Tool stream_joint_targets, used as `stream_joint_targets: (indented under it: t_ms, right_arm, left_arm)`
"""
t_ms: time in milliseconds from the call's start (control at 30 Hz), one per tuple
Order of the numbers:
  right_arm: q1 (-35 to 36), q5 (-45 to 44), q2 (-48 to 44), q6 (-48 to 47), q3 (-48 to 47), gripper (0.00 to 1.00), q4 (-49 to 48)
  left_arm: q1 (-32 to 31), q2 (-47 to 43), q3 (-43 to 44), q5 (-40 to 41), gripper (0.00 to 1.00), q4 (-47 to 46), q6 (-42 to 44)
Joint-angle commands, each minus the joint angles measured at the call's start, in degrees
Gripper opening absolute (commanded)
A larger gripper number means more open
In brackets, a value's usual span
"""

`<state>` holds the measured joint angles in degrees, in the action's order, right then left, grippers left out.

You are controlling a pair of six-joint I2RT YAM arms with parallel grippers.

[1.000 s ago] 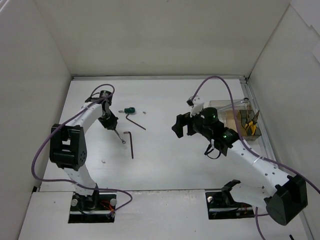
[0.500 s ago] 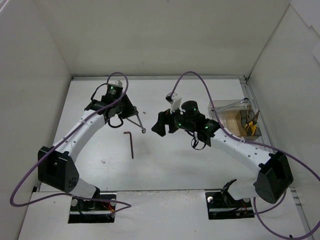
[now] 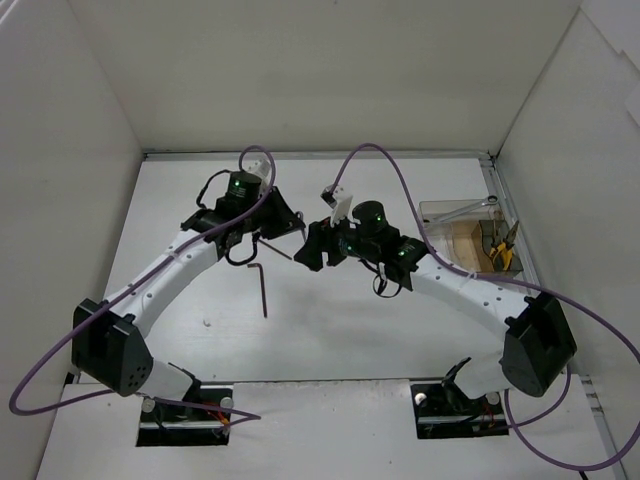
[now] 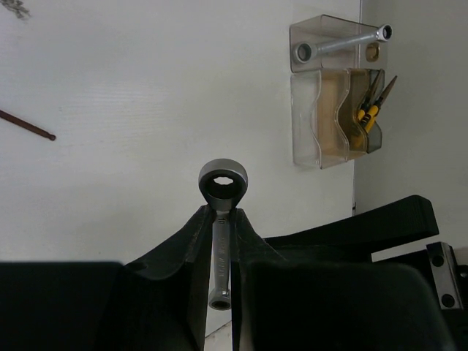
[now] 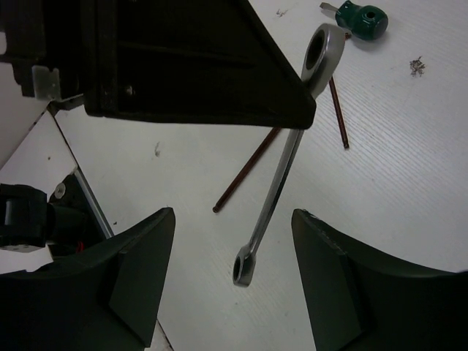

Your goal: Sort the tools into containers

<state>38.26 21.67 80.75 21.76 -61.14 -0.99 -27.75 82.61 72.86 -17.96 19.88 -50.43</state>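
Note:
My left gripper (image 3: 288,218) is shut on a silver wrench (image 4: 223,183) and holds it above the table; its ring end sticks out past the fingertips (image 4: 205,219). My right gripper (image 3: 311,250) is open, close by. In the right wrist view the wrench (image 5: 281,172) hangs from the left gripper (image 5: 219,66), with its lower end between my open right fingers (image 5: 146,263). The clear containers (image 4: 322,121) stand at the far right; one holds another silver wrench (image 4: 340,47), one the yellow-handled pliers (image 4: 368,110). The green screwdriver (image 5: 363,20) and two hex keys (image 5: 245,172) (image 5: 338,113) lie on the table.
A small dark scuff mark is near the screwdriver. One hex key (image 3: 263,287) lies mid-left on the table. White walls enclose the table on three sides. The bins (image 3: 470,235) sit against the right wall. Purple cables loop over both arms.
My left gripper has carried the wrench to the right, towards the middle. My right gripper has swung left to meet it, so the two grippers are now close together.

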Motion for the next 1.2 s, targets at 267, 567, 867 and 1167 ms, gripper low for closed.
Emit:
stream_joint_targets:
  t_ms: [267,567,867,1167]
  right_arm:
    - [0.2,-4.3,0.3,0.1,-2.8,0.06,-5.0]
    - [-0.4,-7.0,-2.2,-1.4,-1.0,0.0,-3.1]
    - [-9.0,-15.8,-10.5,-6.5,1.2,0.0,10.0]
    - [-19.7,-34.2,-17.4,-10.8,4.6,0.0,20.1]
  left_arm:
    - [-1.8,-3.7,0.0,-2.6,0.0,-6.6,-0.4]
    - [-2.3,-4.3,-0.5,-1.3,0.39,-5.6,1.7]
    - [0.3,-8.8,0.5,12.6,1.0,3.0,6.4]
    - [6.3,-6.9,-3.2,20.2,1.0,11.3,9.2]
